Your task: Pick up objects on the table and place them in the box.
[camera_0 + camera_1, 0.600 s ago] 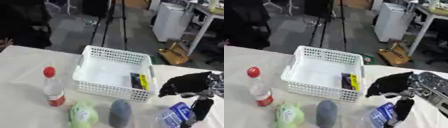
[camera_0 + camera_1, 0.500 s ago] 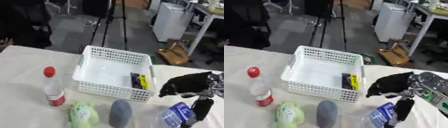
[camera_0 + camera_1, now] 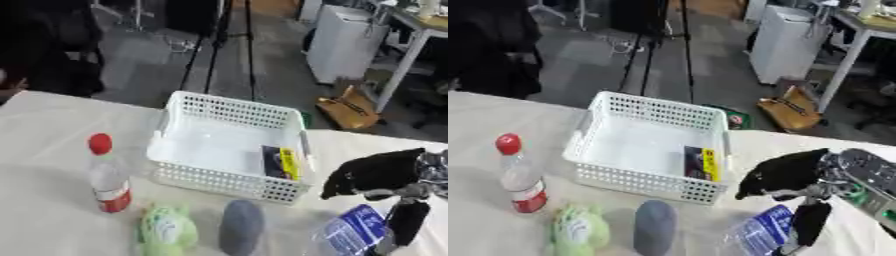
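So we've got a white perforated basket (image 3: 229, 147) sitting in the middle of the table (image 3: 44, 140), and there's already one item in it, a flat dark packet with a yellow stripe (image 3: 281, 162) lying against the right-hand wall. In front of the basket there's a row of stuff on the table: a clear bottle with a red cap and red label (image 3: 107, 176) standing upright off to the left, then a pale green soft-looking thing (image 3: 165, 231), then a grey oval object (image 3: 240, 233) right beside it. Further right is a clear bottle with a blue and white label (image 3: 352, 231), and our right hand (image 3: 802, 192) is right over its right side, one dark finger pointing down next to it. The fingers are open, not pinching the bottle. Left hand isn't showing anywhere.
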Controlling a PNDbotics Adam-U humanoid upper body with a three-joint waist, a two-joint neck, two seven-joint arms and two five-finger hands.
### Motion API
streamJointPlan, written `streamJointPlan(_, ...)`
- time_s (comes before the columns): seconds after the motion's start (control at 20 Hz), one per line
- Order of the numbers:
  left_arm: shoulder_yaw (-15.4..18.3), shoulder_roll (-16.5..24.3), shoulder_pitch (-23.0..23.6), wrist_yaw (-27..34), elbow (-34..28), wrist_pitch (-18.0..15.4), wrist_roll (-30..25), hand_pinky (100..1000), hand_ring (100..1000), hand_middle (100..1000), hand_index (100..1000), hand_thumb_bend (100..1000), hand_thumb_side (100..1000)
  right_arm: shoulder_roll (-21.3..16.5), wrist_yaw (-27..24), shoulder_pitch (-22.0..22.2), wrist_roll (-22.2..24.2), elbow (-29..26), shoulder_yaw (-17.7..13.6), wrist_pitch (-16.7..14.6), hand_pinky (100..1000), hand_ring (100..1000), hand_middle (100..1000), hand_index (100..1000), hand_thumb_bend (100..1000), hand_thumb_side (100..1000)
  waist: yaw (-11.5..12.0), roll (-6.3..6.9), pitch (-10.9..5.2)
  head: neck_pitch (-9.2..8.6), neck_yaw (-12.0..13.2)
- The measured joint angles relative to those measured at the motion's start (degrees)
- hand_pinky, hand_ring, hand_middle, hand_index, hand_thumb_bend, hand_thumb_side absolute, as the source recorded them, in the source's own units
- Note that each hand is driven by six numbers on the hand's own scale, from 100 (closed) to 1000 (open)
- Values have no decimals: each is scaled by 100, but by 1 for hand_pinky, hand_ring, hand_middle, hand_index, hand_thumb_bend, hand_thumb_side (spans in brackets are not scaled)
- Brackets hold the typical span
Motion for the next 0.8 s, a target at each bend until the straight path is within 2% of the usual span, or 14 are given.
streamJointPlan(0.8,1,0,0,0,0,8,8,713,879,875,782,100,1000,45,-44,-11,67,108,142,66,1000,1000,953,1000,681,731,12,1,0,-1,-2)
